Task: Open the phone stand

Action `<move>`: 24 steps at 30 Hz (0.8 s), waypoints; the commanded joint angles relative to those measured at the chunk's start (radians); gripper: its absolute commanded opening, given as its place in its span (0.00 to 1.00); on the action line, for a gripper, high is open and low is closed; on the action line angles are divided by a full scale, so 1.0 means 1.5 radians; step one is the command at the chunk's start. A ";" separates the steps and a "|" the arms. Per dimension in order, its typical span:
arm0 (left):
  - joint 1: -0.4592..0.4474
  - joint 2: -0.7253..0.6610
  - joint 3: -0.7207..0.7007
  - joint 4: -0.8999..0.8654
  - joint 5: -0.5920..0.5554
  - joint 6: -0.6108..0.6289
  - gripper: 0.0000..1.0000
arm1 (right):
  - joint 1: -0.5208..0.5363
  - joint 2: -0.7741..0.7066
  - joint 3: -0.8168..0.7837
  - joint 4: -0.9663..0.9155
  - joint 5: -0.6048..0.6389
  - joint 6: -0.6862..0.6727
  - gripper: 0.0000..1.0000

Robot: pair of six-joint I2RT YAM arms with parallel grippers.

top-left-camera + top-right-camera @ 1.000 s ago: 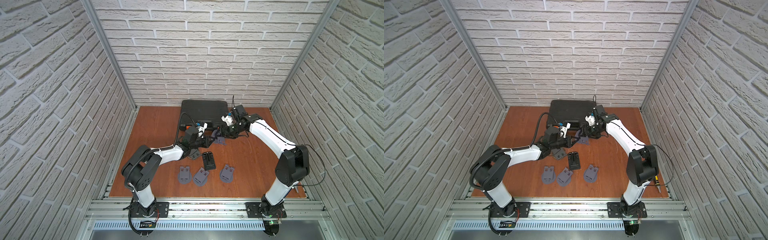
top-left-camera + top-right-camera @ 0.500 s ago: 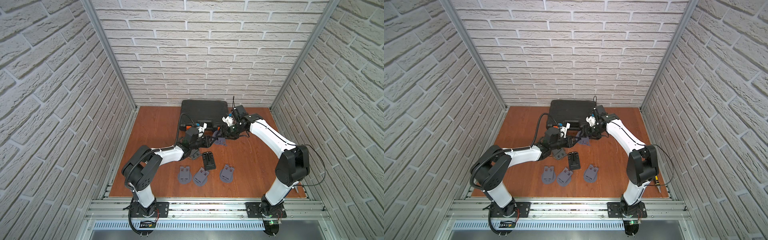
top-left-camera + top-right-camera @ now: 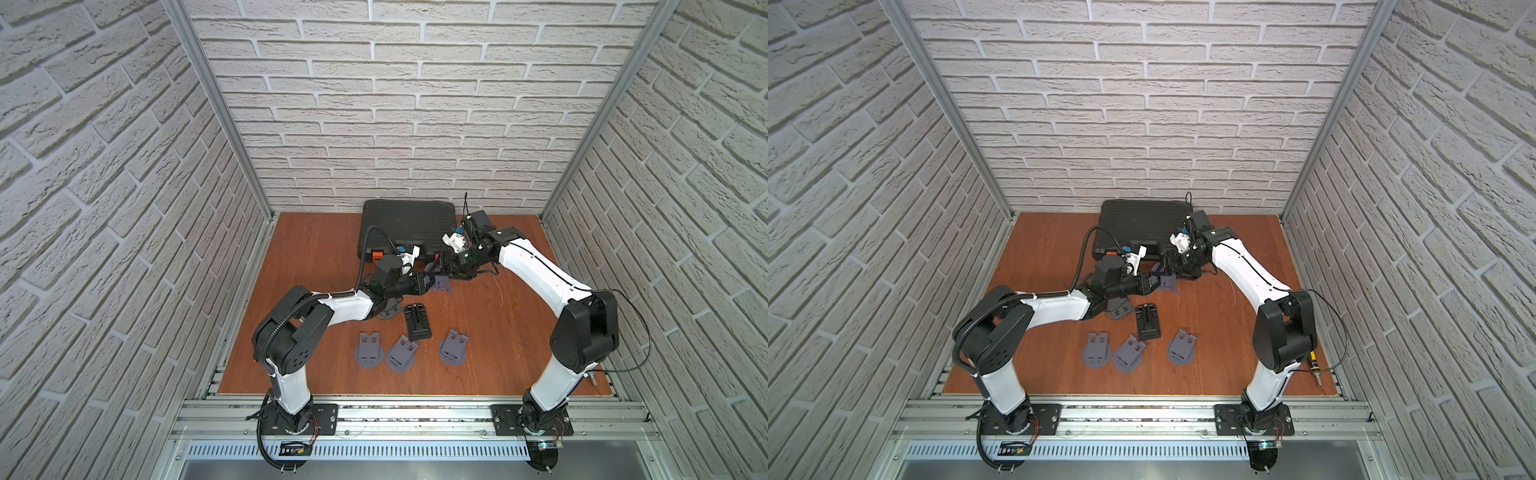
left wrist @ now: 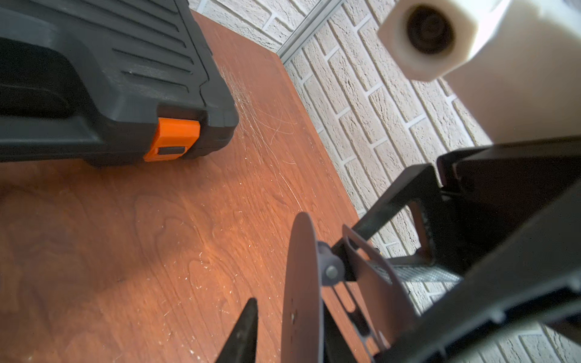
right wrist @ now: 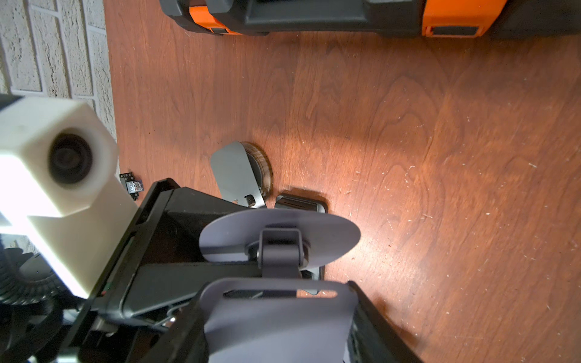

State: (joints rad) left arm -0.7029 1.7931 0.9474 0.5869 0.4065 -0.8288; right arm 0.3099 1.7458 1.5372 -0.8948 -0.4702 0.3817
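A grey-purple phone stand (image 3: 441, 285) hangs above the table's back middle, between both arms. In the right wrist view its slotted back plate (image 5: 276, 320) fills the space between the fingers of my right gripper (image 5: 276, 314), which is shut on it. The hinge (image 5: 279, 248) is partly unfolded, so the round base disc (image 5: 279, 234) stands away from the plate. In the left wrist view the disc (image 4: 301, 283) stands edge-on inside my left gripper (image 4: 289, 314). One finger (image 4: 243, 333) is a small gap away from it, and the second finger is hidden behind it.
A black tool case (image 3: 405, 224) with orange latches (image 4: 173, 138) lies at the back. A black stand (image 3: 417, 322) and three folded grey stands (image 3: 369, 348) (image 3: 402, 352) (image 3: 455, 347) lie toward the front. Another grey stand (image 5: 240, 174) lies under my left arm.
Both arms stay almost where they were, with the stand still between them. No clear shift of the stand shows.
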 commanded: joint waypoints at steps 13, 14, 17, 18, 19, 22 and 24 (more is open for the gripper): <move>-0.003 0.012 0.023 0.052 -0.002 0.002 0.00 | 0.009 0.003 0.013 0.015 -0.029 0.006 0.10; -0.003 0.012 0.022 0.057 -0.002 0.001 0.00 | 0.009 0.002 0.012 0.017 -0.029 0.008 0.11; -0.003 0.012 0.021 0.067 -0.002 0.001 0.00 | 0.010 -0.002 0.004 0.029 -0.028 0.015 0.20; -0.003 0.011 0.019 0.072 -0.004 0.000 0.00 | 0.010 -0.005 0.002 0.032 -0.026 0.018 0.23; -0.003 0.012 0.018 0.076 -0.004 0.000 0.00 | 0.010 -0.007 -0.001 0.035 -0.022 0.020 0.26; -0.003 0.012 0.019 0.081 -0.001 0.001 0.00 | 0.011 -0.018 -0.007 0.043 -0.007 0.029 0.34; -0.003 0.012 0.019 0.083 0.001 0.002 0.00 | 0.011 -0.028 -0.014 0.052 0.005 0.038 0.41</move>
State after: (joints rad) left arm -0.7078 1.8046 0.9588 0.6071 0.4053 -0.8242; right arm 0.3122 1.7531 1.5326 -0.8604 -0.4614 0.4133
